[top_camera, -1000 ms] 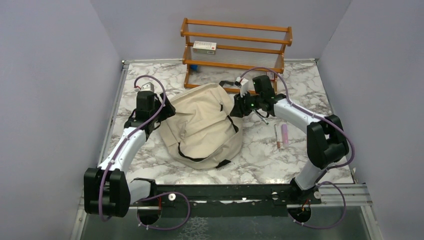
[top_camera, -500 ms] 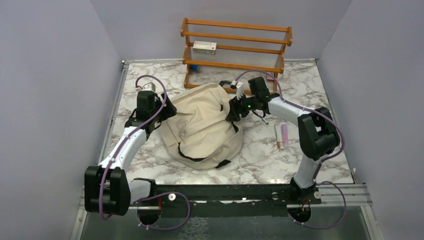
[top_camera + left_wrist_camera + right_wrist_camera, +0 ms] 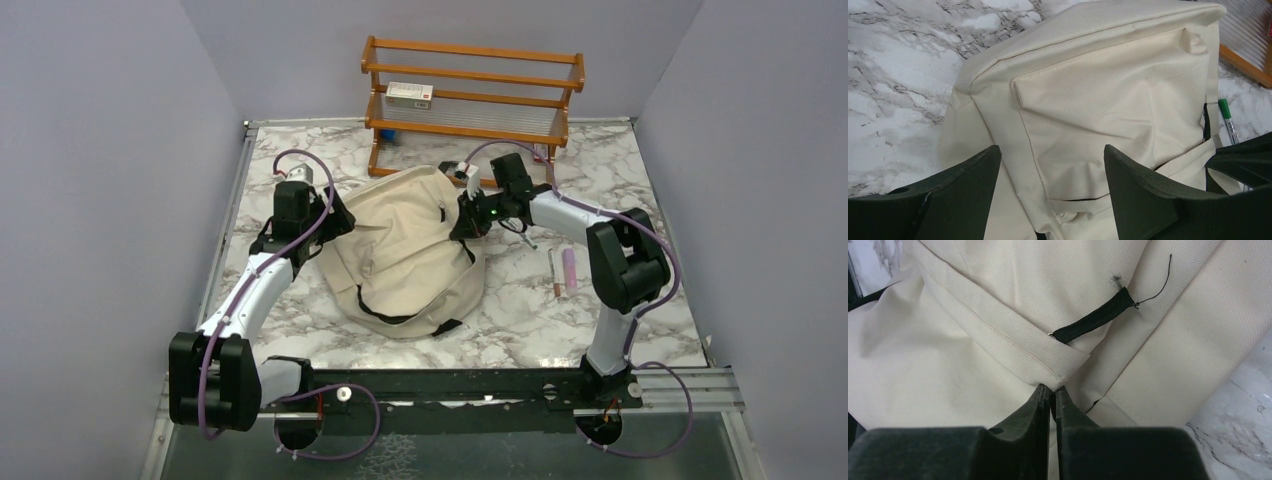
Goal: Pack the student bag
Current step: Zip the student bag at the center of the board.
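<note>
Right gripper (image 3: 1053, 390), jaws pinched almost shut on a canvas fold of the student bag (image 3: 405, 250), appears to be opening it at mid-table. Left gripper (image 3: 1048, 155) hangs wide open over the bag's left side, holding nothing. Lifting the flap looks next. A wooden rack (image 3: 475, 50) crowds close behind; bare marble table (image 3: 520, 330) lies nearer the bases.

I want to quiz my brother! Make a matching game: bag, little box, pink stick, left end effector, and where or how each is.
1 student bag
2 white box
3 pink stick
4 left end effector

A open
B on the wooden rack
C on the table, right of bag
D pinched by right end effector

Pairs: 1-D, 2-B, 3-C, 4-A
</note>
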Motion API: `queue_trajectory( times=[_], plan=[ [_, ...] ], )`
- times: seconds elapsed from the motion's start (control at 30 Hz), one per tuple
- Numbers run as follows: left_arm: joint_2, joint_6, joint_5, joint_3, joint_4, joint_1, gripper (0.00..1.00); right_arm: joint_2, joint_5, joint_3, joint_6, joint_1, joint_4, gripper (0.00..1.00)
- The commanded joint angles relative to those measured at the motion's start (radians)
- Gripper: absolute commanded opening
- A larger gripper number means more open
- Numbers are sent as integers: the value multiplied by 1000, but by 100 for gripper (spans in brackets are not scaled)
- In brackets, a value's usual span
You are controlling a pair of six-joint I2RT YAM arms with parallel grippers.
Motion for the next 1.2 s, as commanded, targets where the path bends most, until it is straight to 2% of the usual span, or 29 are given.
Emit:
queue_trajectory(
  times=[0.0, 0.07, 0.57, 0.9, 0.97, 1.17],
  plan=[
    [7, 23, 58, 44, 28, -6, 77, -37, -14, -15, 11, 0, 33, 5],
    [13, 35, 86, 52, 39, -7, 77, -68, 12, -32, 24, 0, 30, 1],
    [74, 134, 305, 142, 156, -102, 77, -312, 126, -145, 139, 0, 79, 1],
    [136, 136, 313, 180, 160, -149, 77, -238, 150, -182, 117, 0, 107, 1],
    [133, 134, 311, 171, 158, -150, 77, -224, 152, -184, 119, 0, 126, 4],
    [118, 133, 308, 143, 155, -151, 77, -184, 163, -158, 114, 0, 138, 25]
  ],
)
